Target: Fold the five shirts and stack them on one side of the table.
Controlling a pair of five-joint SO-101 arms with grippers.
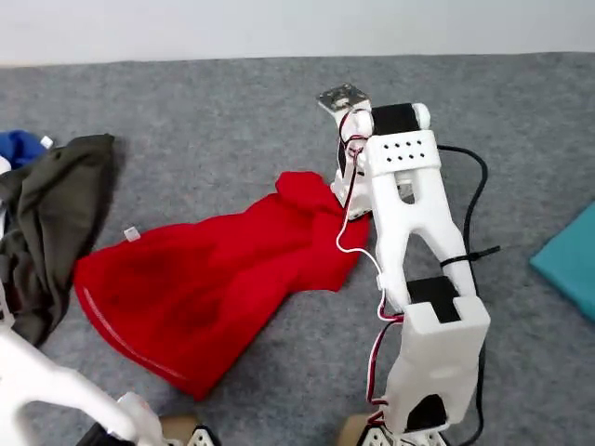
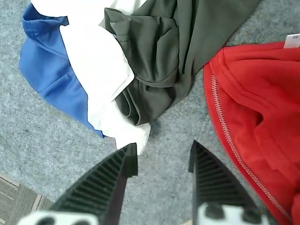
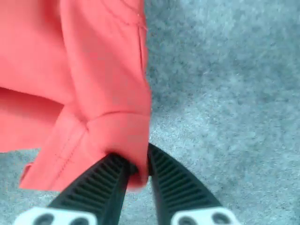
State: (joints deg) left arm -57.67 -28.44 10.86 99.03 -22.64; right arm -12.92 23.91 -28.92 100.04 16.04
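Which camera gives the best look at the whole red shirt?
The high view: it shows nearly all of the red shirt on the grey table. The left wrist view catches its stitched edge; the right wrist view shows a fold of it pinched in the right gripper.

Red shirt (image 1: 200, 297) matt cloth; table (image 1: 232, 121) rough felt.

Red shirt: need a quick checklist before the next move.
1. Grip: right pincer shut on an edge of the red shirt: ok.
2. Free arm: left pincer open, holding nothing, over the mat: ok.
3. Is the red shirt lying flat: not ok, rumpled.
4. Is the red shirt clear of the olive shirt: cannot tell, the edges run very close.
5. Is the teal shirt well apart from the red shirt: ok.
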